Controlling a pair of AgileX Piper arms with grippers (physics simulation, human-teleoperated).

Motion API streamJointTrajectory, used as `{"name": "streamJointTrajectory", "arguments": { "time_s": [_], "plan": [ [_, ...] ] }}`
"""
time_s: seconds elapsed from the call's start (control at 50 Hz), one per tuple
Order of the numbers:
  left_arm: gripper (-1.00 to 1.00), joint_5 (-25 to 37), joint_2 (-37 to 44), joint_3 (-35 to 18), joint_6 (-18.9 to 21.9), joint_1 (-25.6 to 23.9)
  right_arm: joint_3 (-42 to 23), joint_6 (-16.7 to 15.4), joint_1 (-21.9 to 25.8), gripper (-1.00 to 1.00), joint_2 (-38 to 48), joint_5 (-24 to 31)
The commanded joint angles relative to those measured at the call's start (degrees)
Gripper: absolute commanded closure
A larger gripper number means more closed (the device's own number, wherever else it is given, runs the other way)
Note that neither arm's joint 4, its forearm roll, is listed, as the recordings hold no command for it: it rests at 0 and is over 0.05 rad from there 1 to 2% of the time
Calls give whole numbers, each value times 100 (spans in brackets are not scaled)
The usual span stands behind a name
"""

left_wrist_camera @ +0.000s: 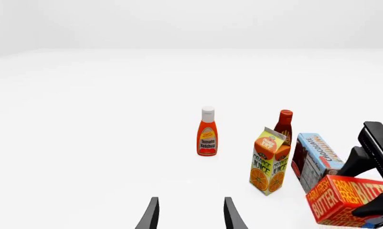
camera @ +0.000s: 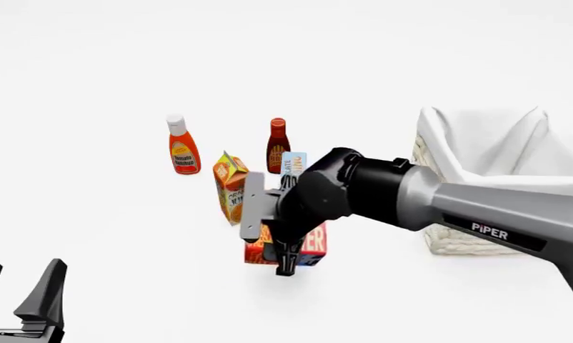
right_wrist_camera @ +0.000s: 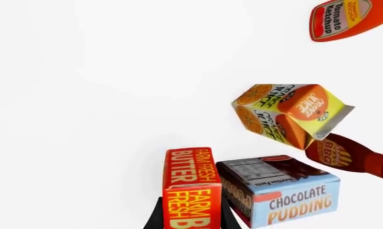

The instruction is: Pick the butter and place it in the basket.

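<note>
Red-and-orange, the rectangular "FARM FRESH BUTTER" carton (right_wrist_camera: 188,186) sits between the two dark fingers of the right gripper (right_wrist_camera: 188,217), which press its sides in a firm clasp; the front view shows the carton (camera: 311,243) partly hidden behind that arm's wrist, near the middle of the white table (camera: 124,236). Just beside it lies the blue "CHOCOLATE PUDDING" box (right_wrist_camera: 281,193), with the yellow gabled orange juice carton (camera: 230,187) and a dark red BBQ sauce bottle (camera: 278,145) close behind. A red tomato ketchup bottle with a white cap (camera: 181,146) stands upright farther toward the table's left. The cream-white woven wicker basket with white cloth lining (camera: 458,239) sits by the right edge, apart from the butter. The left gripper (camera: 20,289) hovers at the near left corner, fingers spread and holding nothing.
</note>
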Motion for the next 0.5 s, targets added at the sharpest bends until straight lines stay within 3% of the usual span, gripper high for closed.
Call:
{"name": "streamJointTrajectory", "arguments": {
  "time_s": [0.02, 0.5],
  "plan": [
    [-100, 0, 0, 0, 0, 0, 39, 109, -65, 100, -345, 29],
    [-100, 0, 0, 0, 0, 0, 264, 194, -177, 100, -954, 93]
  ]
}}
